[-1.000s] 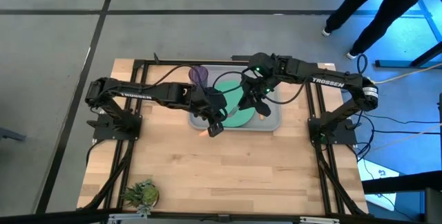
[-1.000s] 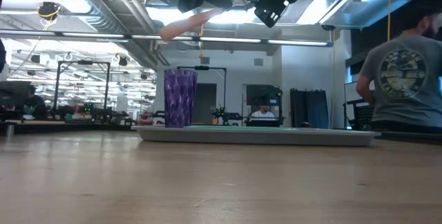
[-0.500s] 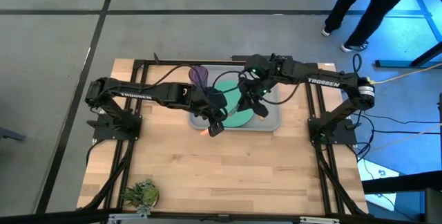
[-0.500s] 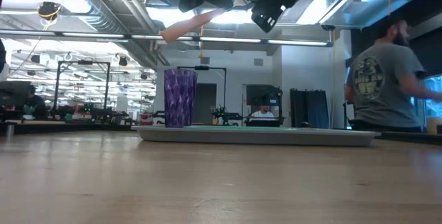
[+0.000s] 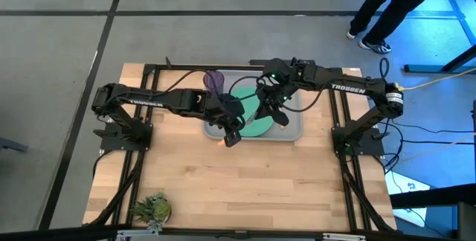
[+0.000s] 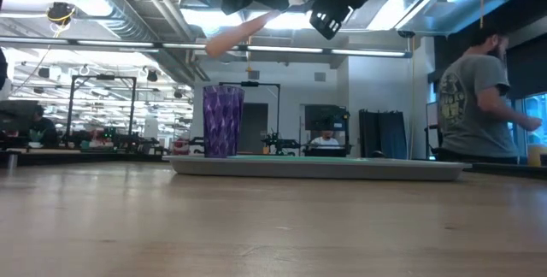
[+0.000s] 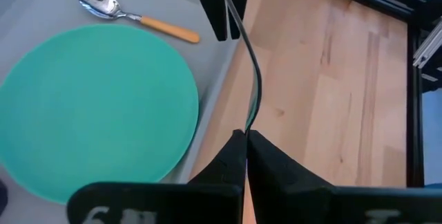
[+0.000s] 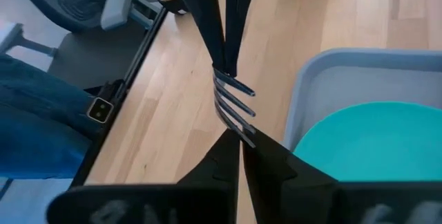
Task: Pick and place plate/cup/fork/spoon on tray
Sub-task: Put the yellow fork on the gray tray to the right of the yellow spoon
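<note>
- Your left claw point(image 7: 245, 137) is closed tight on the fork point(image 8: 231, 103) near its neck. It holds the fork in the air over the tray's point(image 5: 294, 134) front left corner.
- The fork's orange handle sticks out past the left claw, beyond the tray's front edge. In the low view you see it tilted, well above the tray.
- Your right claw point(image 8: 239, 140) is over the tray, above the plate point(image 7: 90, 106), and faces the left claw. Its fingers are nearly shut beside the tines but not gripping them, so only the left claw has the fork.
- The plate lies flat in the middle of the tray.
- The spoon point(image 7: 131, 15) lies in the tray just beside the plate, on the tray's right side. It is flat on the tray floor, and you cannot tell whether it touches the plate.
- The cup point(image 6: 222, 121) stands upright in the tray's far left corner, apart from the plate.
- The tray sits on the surface point(image 5: 245, 181), towards its far edge and between the two arm bases.
</note>
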`<action>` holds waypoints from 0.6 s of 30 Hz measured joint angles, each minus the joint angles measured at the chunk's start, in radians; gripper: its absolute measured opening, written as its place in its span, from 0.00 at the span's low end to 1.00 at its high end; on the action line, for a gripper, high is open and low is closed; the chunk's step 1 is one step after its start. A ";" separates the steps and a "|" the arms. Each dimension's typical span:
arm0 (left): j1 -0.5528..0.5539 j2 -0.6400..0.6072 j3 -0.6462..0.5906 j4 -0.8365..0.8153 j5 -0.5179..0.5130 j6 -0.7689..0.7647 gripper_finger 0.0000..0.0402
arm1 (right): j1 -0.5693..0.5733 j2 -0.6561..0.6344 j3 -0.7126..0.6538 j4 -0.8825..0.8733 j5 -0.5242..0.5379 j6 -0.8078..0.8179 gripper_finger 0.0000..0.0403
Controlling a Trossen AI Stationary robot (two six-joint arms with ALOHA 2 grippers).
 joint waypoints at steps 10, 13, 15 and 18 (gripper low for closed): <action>0.000 0.000 0.000 -0.001 0.001 0.000 0.00 | 0.000 0.000 0.000 -0.010 -0.033 0.052 0.13; 0.000 0.000 0.000 -0.001 0.000 0.000 0.00 | 0.000 0.000 0.000 -0.010 -0.034 0.048 0.18; 0.000 0.000 0.000 -0.002 0.000 0.000 0.00 | 0.000 0.000 0.000 -0.007 -0.034 0.050 0.20; 0.000 0.000 0.000 -0.002 0.000 0.000 0.00 | 0.000 0.000 0.000 0.007 -0.034 0.050 0.21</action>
